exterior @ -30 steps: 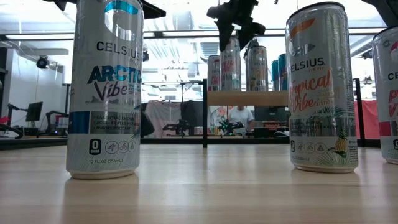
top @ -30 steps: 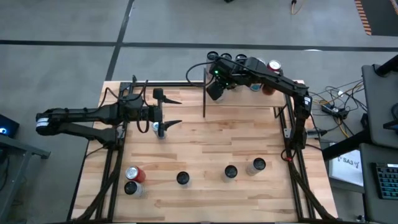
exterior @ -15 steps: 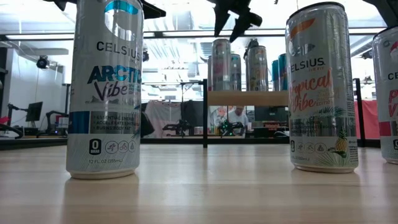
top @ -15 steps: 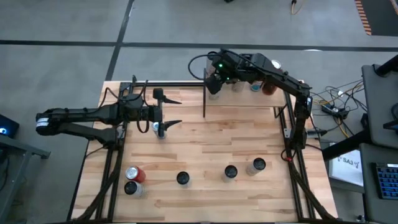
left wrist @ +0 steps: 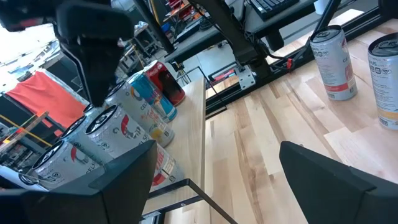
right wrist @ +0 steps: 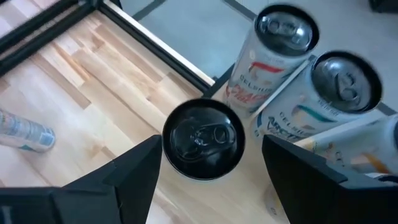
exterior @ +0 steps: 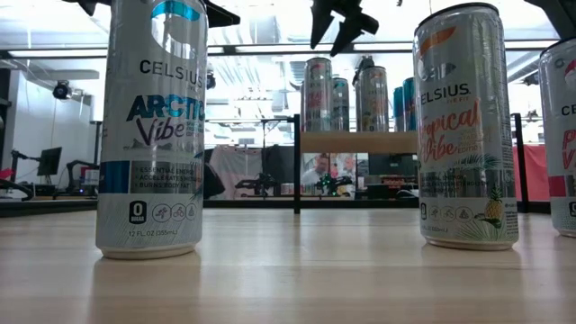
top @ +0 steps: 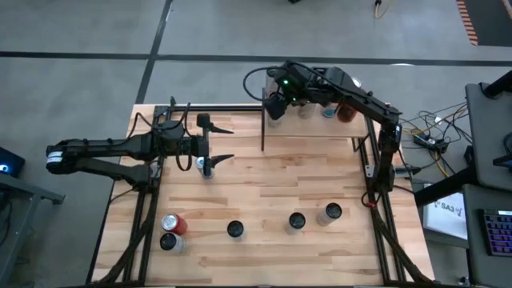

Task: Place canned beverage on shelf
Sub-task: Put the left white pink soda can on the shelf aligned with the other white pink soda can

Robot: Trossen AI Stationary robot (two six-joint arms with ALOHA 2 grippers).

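The shelf (exterior: 360, 141) stands at the table's far edge with several cans in a row on its light-wood board. My right gripper (exterior: 329, 38) hangs open just above that row, at the row's left end. In the right wrist view a black-topped can (right wrist: 203, 138) stands upright on the board (right wrist: 249, 199) below and between the spread fingers, clear of both. My left gripper (top: 230, 144) waits open at the table's left, with nothing between its fingers.
Several more cans stand near the table's front edge, among them a red one (top: 174, 223) and a dark-topped one (top: 234, 230). Another can (top: 206, 166) stands just beside my left gripper. Black frame posts (top: 263, 120) border the shelf. The table's middle is bare wood.
My right gripper has risen from around a can on the shelf to a place above the row of cans. The can stays upright on the board.
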